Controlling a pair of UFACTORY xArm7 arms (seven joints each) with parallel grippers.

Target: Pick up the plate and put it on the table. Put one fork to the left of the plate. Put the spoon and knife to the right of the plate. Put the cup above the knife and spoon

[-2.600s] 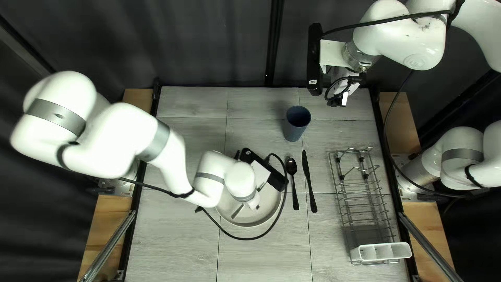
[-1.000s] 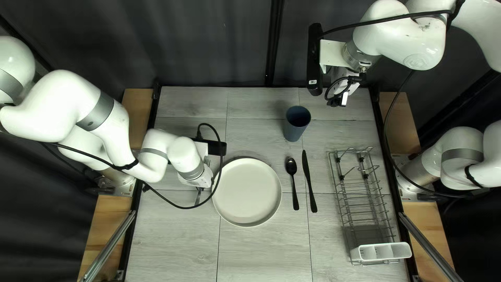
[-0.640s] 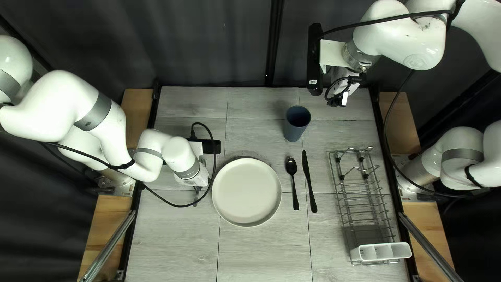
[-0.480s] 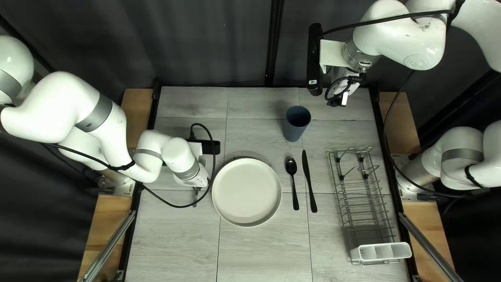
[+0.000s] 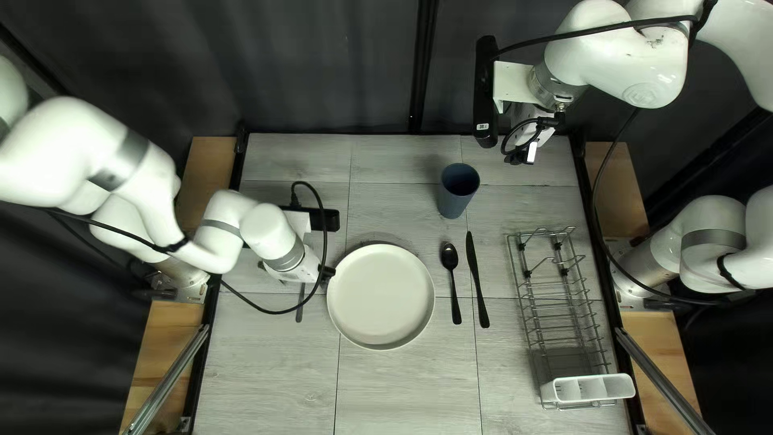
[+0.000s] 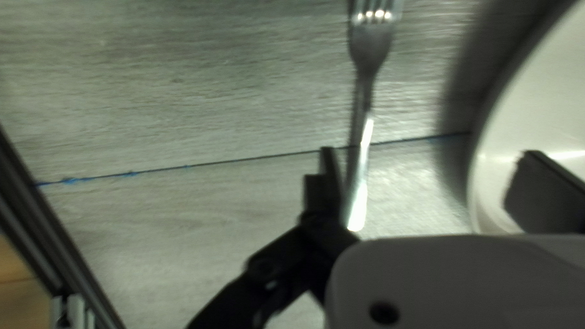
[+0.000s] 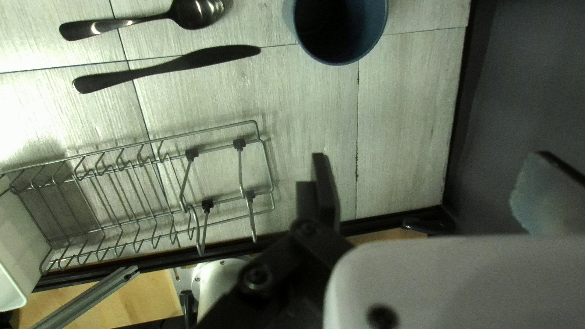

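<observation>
In the top left view, my left arm [image 5: 72,149] reaches in from the left edge, its upper section partly cut off there, and folds through several white joints to a left wrist [image 5: 278,242] that slants down toward the middle. A black cable [image 5: 324,242] loops around its end. The left jaws stand wide apart, with nothing between them touched from both sides

My right arm [image 5: 620,64] rises from its base [image 5: 642,270] at the right edge, passes out beyond the view's top right corner and comes back in, bent over, its right wrist [image 5: 555,87] hanging near the far right. A black bar-shaped camera [image 5: 485,93] is mounted beside that wrist. The right jaws are spread wide and hold nothing
</observation>
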